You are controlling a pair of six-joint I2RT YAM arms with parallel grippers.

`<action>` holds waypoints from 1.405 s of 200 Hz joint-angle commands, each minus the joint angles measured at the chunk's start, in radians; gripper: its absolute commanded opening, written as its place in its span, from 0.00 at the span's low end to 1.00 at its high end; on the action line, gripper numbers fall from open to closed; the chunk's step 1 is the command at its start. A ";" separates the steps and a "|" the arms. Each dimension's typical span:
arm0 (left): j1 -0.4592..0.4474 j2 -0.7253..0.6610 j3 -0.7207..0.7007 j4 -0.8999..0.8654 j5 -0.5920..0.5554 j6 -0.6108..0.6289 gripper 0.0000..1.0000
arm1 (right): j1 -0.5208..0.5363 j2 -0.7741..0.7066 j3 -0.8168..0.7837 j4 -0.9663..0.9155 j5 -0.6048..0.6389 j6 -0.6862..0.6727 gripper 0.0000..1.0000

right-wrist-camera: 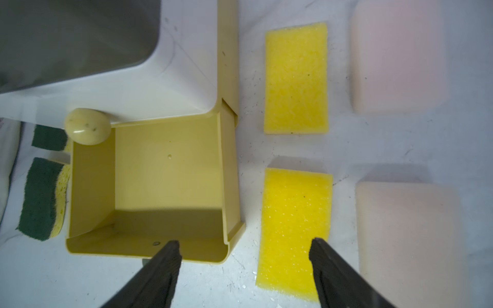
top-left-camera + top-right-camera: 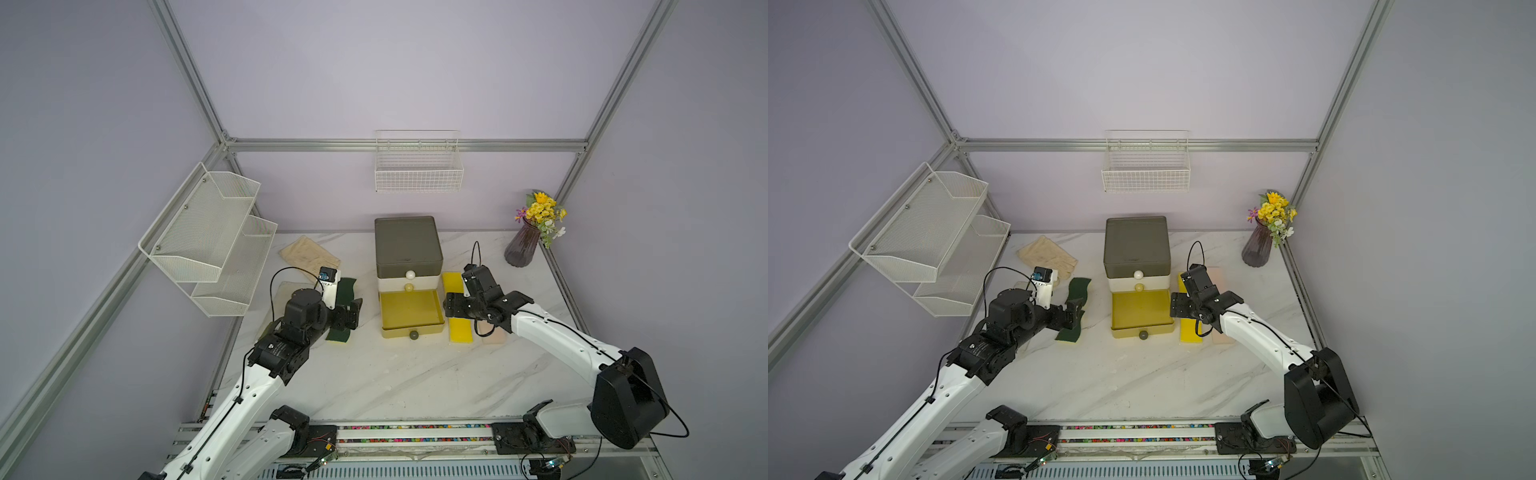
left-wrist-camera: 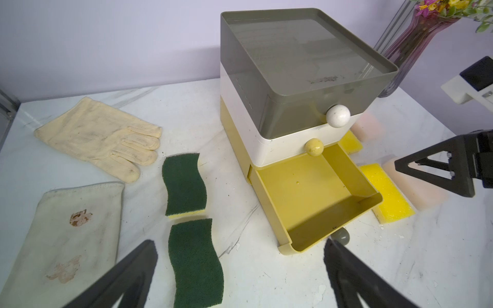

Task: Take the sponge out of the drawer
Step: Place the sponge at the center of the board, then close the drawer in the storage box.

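The bottom yellow drawer (image 2: 409, 309) (image 2: 1140, 309) of the small cabinet stands pulled out, and its floor (image 1: 165, 173) (image 3: 306, 192) is bare. A yellow sponge (image 1: 294, 226) (image 2: 460, 330) lies flat on the table just right of the drawer. My right gripper (image 1: 245, 241) (image 2: 455, 306) hangs open above the gap between the drawer's front corner and this sponge, holding nothing. On the drawer's left my left gripper (image 3: 240, 241) (image 2: 353, 313) is wide open and empty, over a green-topped sponge (image 3: 196, 264).
A second yellow sponge (image 1: 296, 77) and two pale pink sponges (image 1: 397, 56) (image 1: 408, 240) lie right of the cabinet. Another green sponge (image 3: 185, 184), a glove (image 3: 98, 136) and a stained cloth (image 3: 66, 232) lie left. A vase (image 2: 523, 247) stands back right; wire racks (image 2: 216, 237) hang on the walls.
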 commanded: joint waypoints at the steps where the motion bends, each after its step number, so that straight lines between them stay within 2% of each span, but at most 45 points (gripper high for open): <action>1: 0.008 -0.005 0.004 0.025 0.077 0.017 1.00 | -0.003 -0.009 -0.009 0.042 -0.111 -0.007 0.78; 23: 0.008 -0.007 -0.001 0.026 0.117 -0.037 1.00 | -0.004 -0.055 -0.039 0.085 -0.190 0.016 0.76; 48: 0.001 0.005 -0.015 0.027 0.194 -0.185 0.94 | -0.002 -0.084 -0.073 0.118 -0.228 0.037 0.74; 75: -0.040 0.028 -0.013 -0.039 0.158 -0.273 0.90 | -0.004 -0.108 -0.112 0.135 -0.170 0.056 0.70; 112: -0.133 0.059 -0.047 -0.071 0.131 -0.353 0.88 | -0.004 -0.141 -0.183 0.205 -0.215 0.115 0.70; 160: -0.292 0.117 -0.121 0.057 0.151 -0.382 0.88 | -0.004 -0.123 -0.230 0.257 -0.300 0.134 0.70; 187: -0.346 0.167 -0.127 0.100 0.149 -0.392 0.92 | -0.004 -0.113 -0.249 0.241 -0.309 0.128 0.75; 233: -0.362 0.266 -0.155 0.272 0.212 -0.442 1.00 | -0.004 -0.084 -0.273 0.304 -0.335 0.143 0.77; 281: -0.362 0.373 -0.164 0.405 0.254 -0.480 1.00 | -0.003 -0.030 -0.295 0.401 -0.396 0.163 0.77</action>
